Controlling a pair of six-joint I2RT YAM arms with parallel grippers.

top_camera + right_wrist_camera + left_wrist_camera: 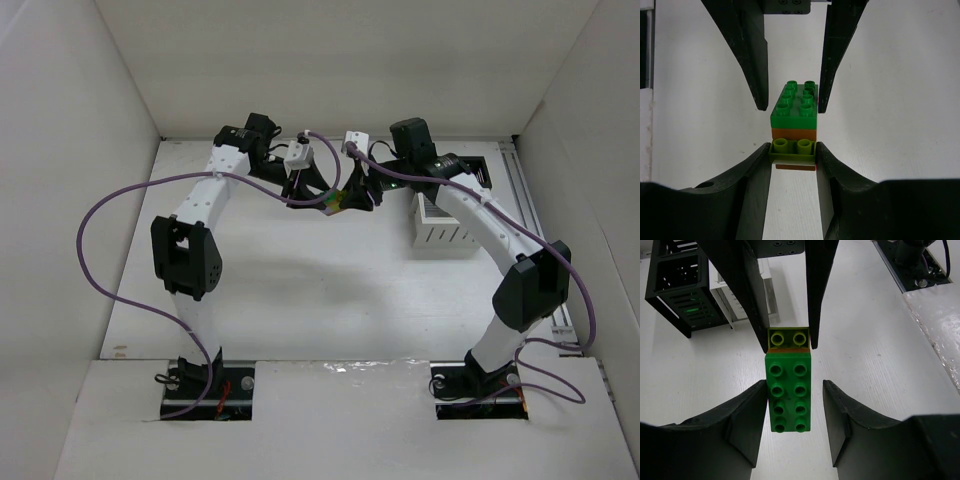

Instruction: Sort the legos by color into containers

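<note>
A short stack of legos (335,201) hangs above the table at the back middle, between my two grippers. It has a long green brick (788,390) on an orange layer (794,134), with a small lime brick (792,151) at one end. My right gripper (792,150) is shut on the lime brick. My left gripper (794,390) straddles the green brick: one finger touches its side and a gap shows at the other. The white container (445,238) stands to the right, with the black container (677,295) beside it.
White walls box in the table on three sides. A metal rail (520,185) runs along the right edge. Purple cables (95,215) loop off both arms. The bins sit behind the right arm's forearm (480,215).
</note>
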